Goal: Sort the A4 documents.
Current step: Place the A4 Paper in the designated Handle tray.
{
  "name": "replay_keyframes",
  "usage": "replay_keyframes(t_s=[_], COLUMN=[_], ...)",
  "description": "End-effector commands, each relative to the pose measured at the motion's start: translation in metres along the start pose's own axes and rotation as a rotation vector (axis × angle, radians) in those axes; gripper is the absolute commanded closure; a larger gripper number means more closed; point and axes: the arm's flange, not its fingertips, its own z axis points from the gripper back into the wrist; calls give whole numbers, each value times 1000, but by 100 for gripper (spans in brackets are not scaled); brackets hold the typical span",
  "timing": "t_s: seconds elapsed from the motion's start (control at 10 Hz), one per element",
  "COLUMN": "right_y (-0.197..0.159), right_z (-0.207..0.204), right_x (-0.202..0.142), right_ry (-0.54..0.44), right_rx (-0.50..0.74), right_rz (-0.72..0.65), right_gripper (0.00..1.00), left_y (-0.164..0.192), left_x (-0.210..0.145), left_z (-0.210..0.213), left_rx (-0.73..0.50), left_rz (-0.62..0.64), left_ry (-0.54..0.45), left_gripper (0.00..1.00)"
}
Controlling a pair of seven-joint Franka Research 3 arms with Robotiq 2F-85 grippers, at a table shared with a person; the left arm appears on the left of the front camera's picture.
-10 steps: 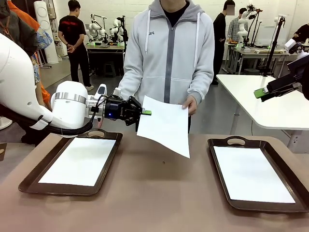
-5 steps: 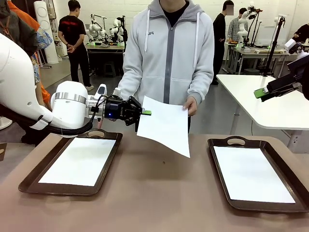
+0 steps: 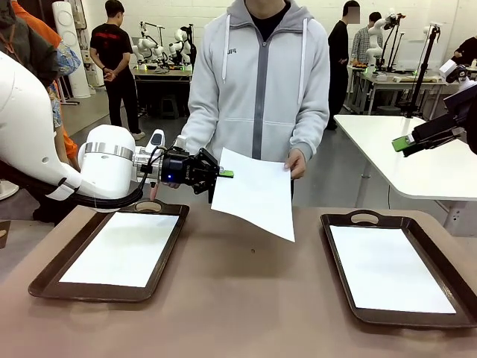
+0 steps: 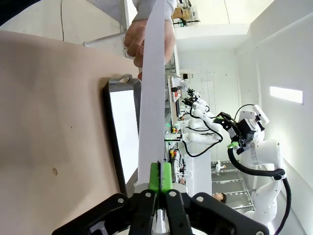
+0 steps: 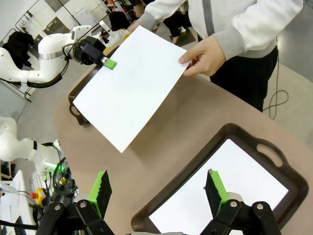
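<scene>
Held sheet: one of the A4 documents, a white sheet [image 3: 256,193], hangs in the air above the middle of the table [image 3: 238,298], tilted, its lower corner dipping toward the near side.
Left gripper [image 3: 226,174]: its jaws are pressed together on the sheet's edge, on the side toward the left tray; from the left wrist camera the green pads [image 4: 160,177] pinch the paper seen edge-on.
Person's hand [image 3: 296,162]: it grips the opposite corner of the held sheet, on the far side of the table, so the paper is held at both ends.
Left tray [image 3: 52,277]: dark brown, with a handle, lying on the table to the robot's left of the held sheet; a white sheet [image 3: 121,248] lies flat inside it.
Right tray [image 3: 337,253]: the same kind, on the table well to the other side of the held sheet; another white sheet [image 3: 387,268] lies flat inside.
Right gripper [image 5: 159,189]: its jaws stand wide apart with nothing between them, raised above the near end of the right tray, well apart from the held sheet.
</scene>
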Motion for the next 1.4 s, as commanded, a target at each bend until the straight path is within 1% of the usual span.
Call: replay_keyframes(t_s=[0.0, 0.2, 0.3, 0.5, 0.6, 0.7, 0.8, 0.9, 1.1, 1.2, 1.3], right_y=[0, 0, 0, 0, 0, 0, 0, 0, 0, 0, 0], right_z=[0, 0, 0, 0, 0, 0, 0, 0, 0, 0, 0], right_x=[0, 0, 0, 0, 0, 0, 0, 0, 0, 0, 0], right_ry=[0, 0, 0, 0, 0, 0, 0, 0, 0, 0, 0], right_rx=[2, 2, 2, 2, 2, 2, 2, 2, 2, 2, 2], right_rz=[2, 2, 2, 2, 2, 2, 2, 2, 2, 2, 2], right_gripper=[0, 0, 0, 0, 0, 0, 0, 0, 0, 0, 0], left_y=[-2, 0, -3, -17, -24, -31, -35, -37, -33, -26, -11], left_x=[0, 0, 2, 1, -2, -8, -16, -25, -38, -42, -44], left_z=[-2, 0, 3, 20, 34, 51, 68, 90, 126, 144, 161], left_rx=[11, 0, 21, 115, 177, 231, 287, 331, 373, 396, 421], left_rz=[-4, 0, -56, -94, -94, -58, -41, -18, 10, 6, 10], left_ry=[-9, 0, 72, 149, 181, 209, 206, 179, 164, 138, 104], left_gripper=[100, 99, 99, 99, 99, 99, 99, 99, 99, 99, 99])
